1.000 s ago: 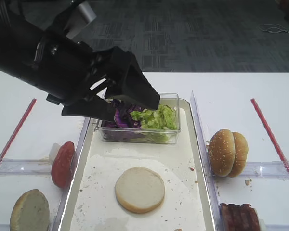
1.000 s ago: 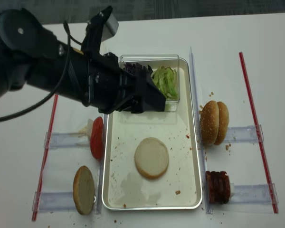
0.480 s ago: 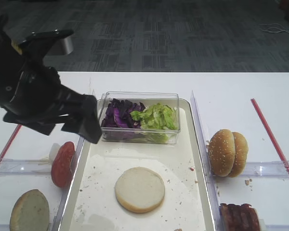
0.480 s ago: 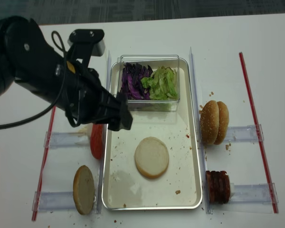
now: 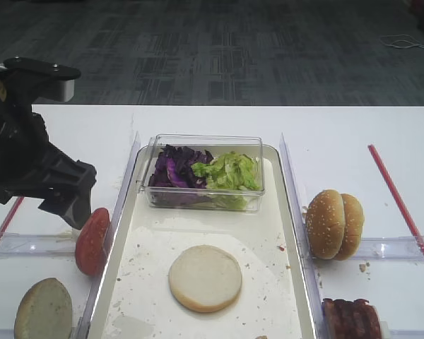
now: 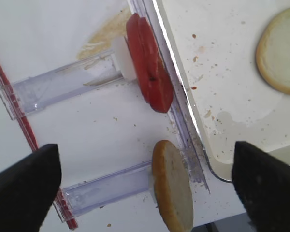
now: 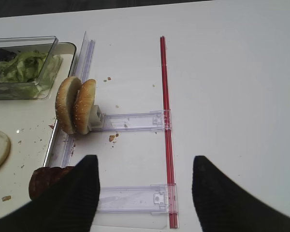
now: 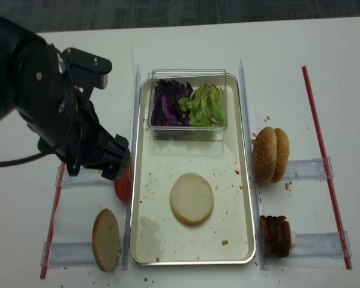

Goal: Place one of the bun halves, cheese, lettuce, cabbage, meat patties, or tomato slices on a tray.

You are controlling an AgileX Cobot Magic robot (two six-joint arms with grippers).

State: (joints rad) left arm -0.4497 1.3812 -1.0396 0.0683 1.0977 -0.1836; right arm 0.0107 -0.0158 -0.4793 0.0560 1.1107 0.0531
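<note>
Bun half (image 5: pixel 205 277), cream-faced and seedless, lying flat near the middle of the tray (image 5: pixel 275 212), toward its front edge; nothing touches it. Tray, off-white with a raised metallic rim and scattered crumbs, centred on the white desk (image 5: pixel 339 134). Clear plastic box (image 5: pixel 203 201) standing on the tray's far end, holding cabbage (image 5: pixel 173 169) on its left side and lettuce (image 5: pixel 227 171) on its right, the two heaps touching. Tomato slices (image 6: pixel 149 76), standing on edge against a white stop in a clear holder just outside the tray's left rim. Greyish-faced bun half (image 5: pixel 44 309), also on edge in a second clear holder, near the desk's front left corner. Sesame-seeded bun halves (image 5: pixel 334 224), a pair standing on edge just outside the tray's right rim. Meat patties (image 5: pixel 351 318), stacked edge to edge in the holder toward the front right corner. Red strips (image 5: pixel 399 201) running along the desk at its left and right sides.

Left gripper (image 6: pixel 145 193), above the left-hand holders, over the tomato slices and the greyish bun half; in the left wrist view its two dark fingers (image 6: pixel 24 188) stand far apart at the frame's lower corners with nothing between them, so it is spread wide and carries nothing. Right gripper (image 7: pixel 145 193), out of sight except in its own wrist view; its fingers (image 7: pixel 70 198) likewise stand well apart and hold nothing
</note>
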